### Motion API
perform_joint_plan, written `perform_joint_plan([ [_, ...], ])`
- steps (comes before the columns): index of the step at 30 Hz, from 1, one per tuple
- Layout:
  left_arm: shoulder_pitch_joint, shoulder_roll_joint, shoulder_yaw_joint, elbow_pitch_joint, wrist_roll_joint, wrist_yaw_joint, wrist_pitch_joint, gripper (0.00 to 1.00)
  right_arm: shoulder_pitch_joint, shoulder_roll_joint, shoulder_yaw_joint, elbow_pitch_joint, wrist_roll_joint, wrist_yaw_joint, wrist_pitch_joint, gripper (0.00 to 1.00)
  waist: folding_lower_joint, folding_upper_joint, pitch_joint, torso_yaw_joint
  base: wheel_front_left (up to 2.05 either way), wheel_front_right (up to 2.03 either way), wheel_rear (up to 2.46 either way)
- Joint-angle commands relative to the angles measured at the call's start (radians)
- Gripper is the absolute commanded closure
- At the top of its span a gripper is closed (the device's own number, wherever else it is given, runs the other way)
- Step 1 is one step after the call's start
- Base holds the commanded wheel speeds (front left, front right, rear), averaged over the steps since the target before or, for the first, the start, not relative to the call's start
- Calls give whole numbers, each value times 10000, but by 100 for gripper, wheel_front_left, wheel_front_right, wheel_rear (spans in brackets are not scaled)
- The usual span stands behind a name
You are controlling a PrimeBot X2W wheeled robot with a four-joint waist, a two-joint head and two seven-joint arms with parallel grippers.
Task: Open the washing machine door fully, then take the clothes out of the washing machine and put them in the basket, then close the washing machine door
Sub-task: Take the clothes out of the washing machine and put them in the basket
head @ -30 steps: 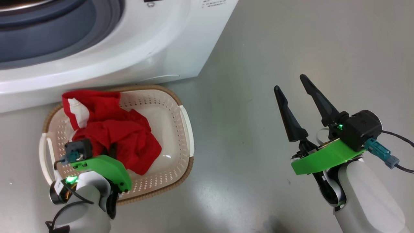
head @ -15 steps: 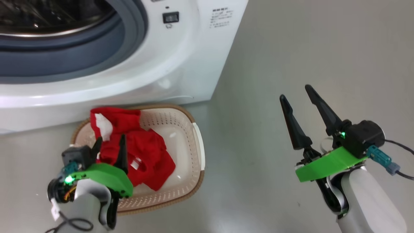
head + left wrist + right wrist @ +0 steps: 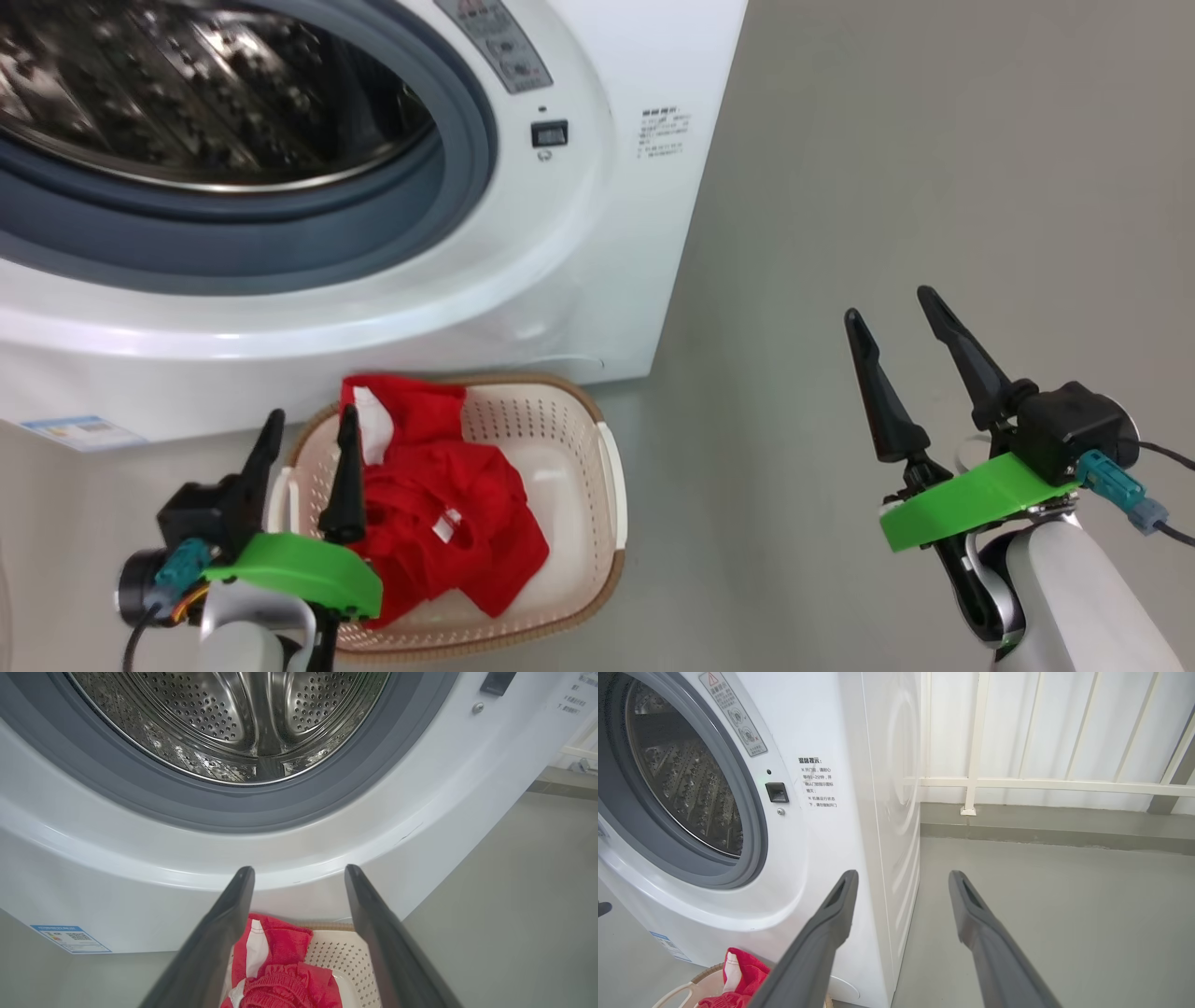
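The white washing machine (image 3: 523,280) stands with its opening uncovered, showing the grey rubber ring and the steel drum (image 3: 233,723). Its door is out of view. On the floor in front sits the cream basket (image 3: 571,422), holding the red clothes (image 3: 439,532). My left gripper (image 3: 311,420) is open and empty, its fingers pointing up over the basket's left end, well above the clothes (image 3: 280,975). My right gripper (image 3: 892,308) hangs open and empty over the floor, well to the right of the basket. The right wrist view has the machine's front (image 3: 822,858) and the clothes (image 3: 742,975).
Bare grey floor (image 3: 887,140) stretches right of the machine. A blue sticker (image 3: 79,431) marks the machine's lower left front. A small dark latch slot (image 3: 549,133) sits right of the opening. A white railing (image 3: 1017,784) runs along the far wall.
My left gripper has opened, let go of the red clothes in the basket and risen above them. The head camera has tilted up, bringing the drum into view. The right gripper stays open.
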Motion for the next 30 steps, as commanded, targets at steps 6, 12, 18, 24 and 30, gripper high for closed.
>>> perform_joint_plan([
  [6, 785, 116, 737, -1663, 374, -90, -120, 0, 455, 143, -266, -434, -548, 46, -65, 0, 0, 0, -1079, 159, 0, 0, 0],
  [12, 1256, 78, 951, -2590, 398, -140, -120, 0, 843, 234, -538, -529, -727, 46, -65, 0, 0, 0, -1527, 127, 0, 0, 0],
  [18, 1870, 52, 1387, -3540, 276, -224, -120, 0, 1153, 296, -650, -542, -839, 46, -65, 0, 0, 0, -2056, -7, 0, 0, 0],
  [24, 2428, 38, 1534, -3933, 258, -190, -120, 0, 1346, 305, -680, -651, -883, 46, -65, 0, 0, 0, -2449, -158, 0, 0, 0],
  [30, 2834, 33, 1479, -4196, 392, -196, -120, 0, 1711, 296, -805, -836, -945, 46, -65, 0, 0, 0, -2750, -227, 0, 0, 0],
])
